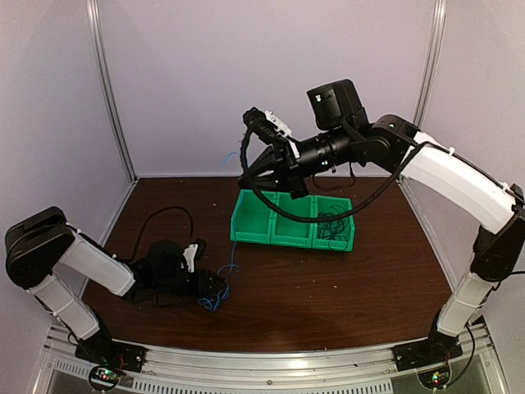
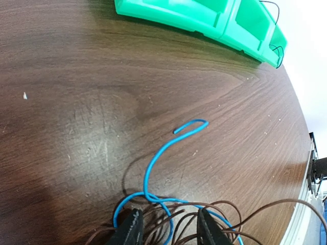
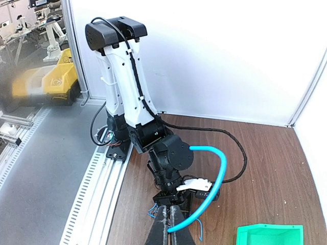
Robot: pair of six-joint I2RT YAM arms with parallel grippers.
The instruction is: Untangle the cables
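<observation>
Left fingers [image 2: 134, 229] spread; right fingers [image 3: 171, 227] clench blue cable [image 3: 220, 171]; brown table [image 1: 344, 287], white walls [image 1: 205, 82]

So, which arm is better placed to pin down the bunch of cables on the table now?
Left. The left gripper sits low at the cables on the table, jaws open with wires between them. The right gripper is raised high, shut on a blue cable, so it is busy.

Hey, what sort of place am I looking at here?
Probably a robotics lab test cell: white panel walls enclose a wooden table, and the right wrist view shows other robot workstations outside.
</observation>
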